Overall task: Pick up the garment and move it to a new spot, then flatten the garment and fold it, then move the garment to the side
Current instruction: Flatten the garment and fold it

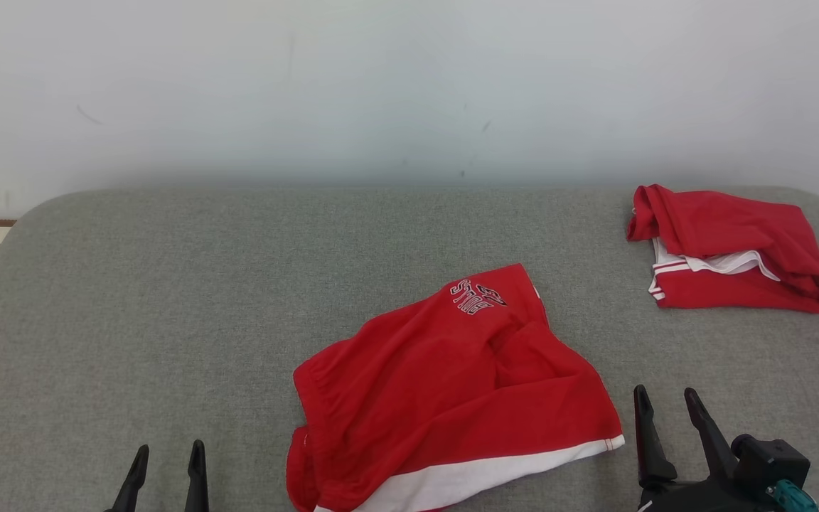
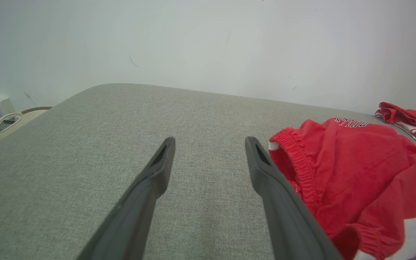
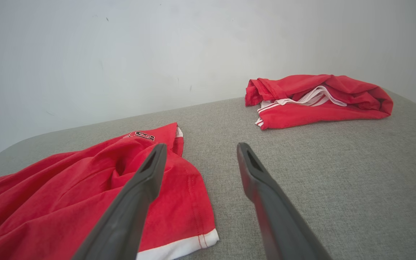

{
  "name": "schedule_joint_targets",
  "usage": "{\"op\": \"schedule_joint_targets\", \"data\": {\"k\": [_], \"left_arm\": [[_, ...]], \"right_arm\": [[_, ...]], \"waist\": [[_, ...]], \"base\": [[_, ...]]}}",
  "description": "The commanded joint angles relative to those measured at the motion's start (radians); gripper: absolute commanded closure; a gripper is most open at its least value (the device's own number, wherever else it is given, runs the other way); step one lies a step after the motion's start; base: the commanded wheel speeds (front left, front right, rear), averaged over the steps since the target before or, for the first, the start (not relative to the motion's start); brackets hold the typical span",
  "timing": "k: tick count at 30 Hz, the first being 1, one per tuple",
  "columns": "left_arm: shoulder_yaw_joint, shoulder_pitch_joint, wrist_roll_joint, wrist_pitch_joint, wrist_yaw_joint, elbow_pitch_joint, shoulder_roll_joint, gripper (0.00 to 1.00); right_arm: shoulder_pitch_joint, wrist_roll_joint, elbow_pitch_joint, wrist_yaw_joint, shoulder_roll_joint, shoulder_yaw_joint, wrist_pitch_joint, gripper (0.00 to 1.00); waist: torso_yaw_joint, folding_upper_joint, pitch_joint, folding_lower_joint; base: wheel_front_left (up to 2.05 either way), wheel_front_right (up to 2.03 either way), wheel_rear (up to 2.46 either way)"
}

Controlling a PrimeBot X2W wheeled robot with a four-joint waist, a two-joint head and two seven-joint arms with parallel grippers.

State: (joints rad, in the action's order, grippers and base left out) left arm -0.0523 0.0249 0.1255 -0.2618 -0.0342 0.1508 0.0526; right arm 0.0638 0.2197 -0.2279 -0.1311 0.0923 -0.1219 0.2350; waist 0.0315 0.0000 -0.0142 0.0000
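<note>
We see red shorts (image 1: 452, 391) crumpled at middle of grey fabric surface (image 1: 168, 306), near front edge, white hem band toward us, black lettering at far corner. Our left gripper (image 1: 170, 449) at lower left: fingers spread wide, nothing between them, apart from shorts. Our right gripper (image 1: 665, 392) at lower right: fingers likewise wide and empty, just beside hem corner, not touching. Second red garment (image 1: 729, 249), folded, white trim showing, lies at far right, well apart from shorts.

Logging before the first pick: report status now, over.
Left gripper open, empty, over bare grey surface. Right gripper open, empty, beside red garment. Garment crumpled, untouched. Second red bundle lies apart, far right.
</note>
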Motion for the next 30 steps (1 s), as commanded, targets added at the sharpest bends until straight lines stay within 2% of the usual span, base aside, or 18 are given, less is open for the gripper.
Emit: {"op": "schedule_joint_targets", "data": {"k": [1, 30], "left_arm": [[-0.004, -0.007, -0.007, -0.005, -0.001, 0.002, 0.000, 0.00], [-0.006, -0.011, 0.001, -0.005, -0.016, 0.009, -0.001, 0.00]], "right_arm": [[0.003, -0.002, -0.001, 0.001, -0.001, -0.003, 0.004, 0.00], [0.000, 0.003, -0.016, 0.001, 0.000, -0.003, -0.001, 0.00]], "waist": [[-0.001, 0.0000, 0.001, 0.0000], [-0.001, 0.0000, -0.006, 0.0000]], "base": [[0.00, 0.00, 0.00], [0.00, 0.00, 0.00]]}}
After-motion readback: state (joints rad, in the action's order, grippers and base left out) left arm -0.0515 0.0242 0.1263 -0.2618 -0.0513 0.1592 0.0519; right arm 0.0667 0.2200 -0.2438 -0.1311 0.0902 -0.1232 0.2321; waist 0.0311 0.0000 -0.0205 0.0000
